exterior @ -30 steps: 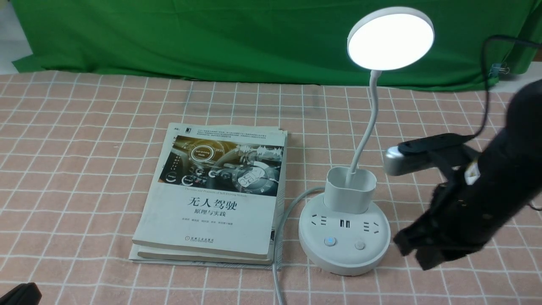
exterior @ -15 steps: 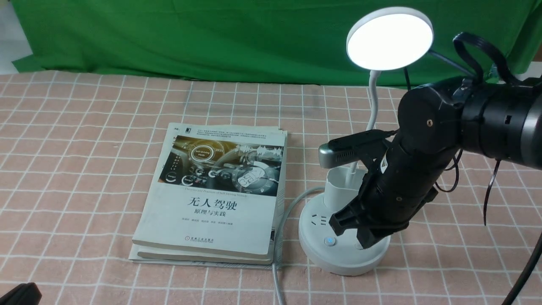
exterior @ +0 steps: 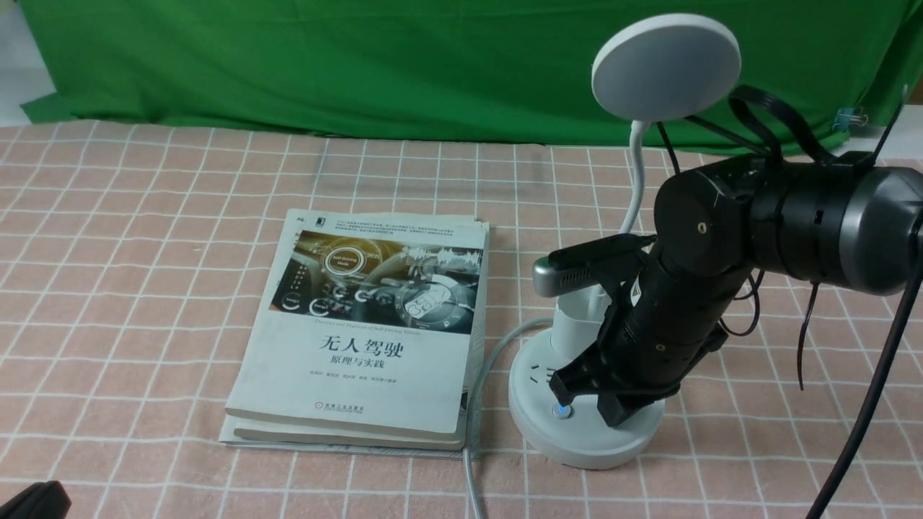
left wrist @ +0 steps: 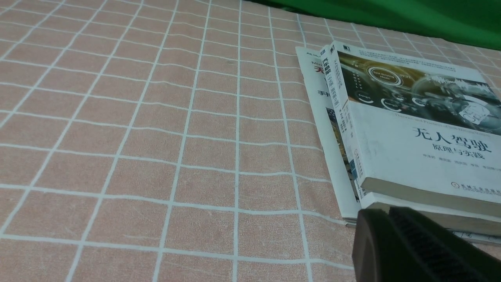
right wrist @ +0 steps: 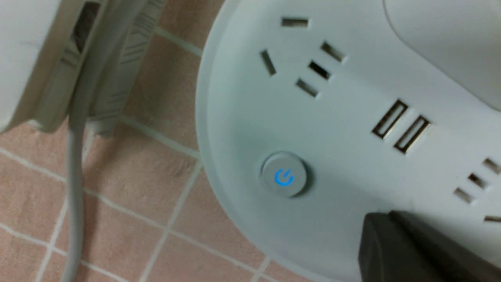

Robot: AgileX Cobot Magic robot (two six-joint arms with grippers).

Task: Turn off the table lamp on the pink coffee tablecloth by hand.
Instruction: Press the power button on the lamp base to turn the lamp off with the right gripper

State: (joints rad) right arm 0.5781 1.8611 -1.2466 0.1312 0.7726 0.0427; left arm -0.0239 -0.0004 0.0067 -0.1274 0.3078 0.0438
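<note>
The white table lamp stands right of centre on the pink coffee tablecloth [exterior: 144, 288]. Its disc head [exterior: 665, 66] is dull grey and unlit. My right gripper [exterior: 614, 418] is shut, with its tip down on the round base [exterior: 577, 443] where the right-hand button is hidden beneath it. The left-hand button [exterior: 561, 411] glows blue just beside the tip, and it also shows in the right wrist view [right wrist: 283, 177] near the shut gripper [right wrist: 385, 219]. My left gripper [left wrist: 387, 213] is shut and empty, held above the table at the front left corner [exterior: 32, 501].
Two stacked books [exterior: 368, 339] lie left of the lamp, and they also show in the left wrist view [left wrist: 411, 129]. The lamp's grey cable [exterior: 472, 461] runs forward between books and base. A green backdrop [exterior: 360, 65] hangs behind.
My right arm swung in from the right and lowered its tip onto the lamp base. The lamp head went from brightly lit to dark.
</note>
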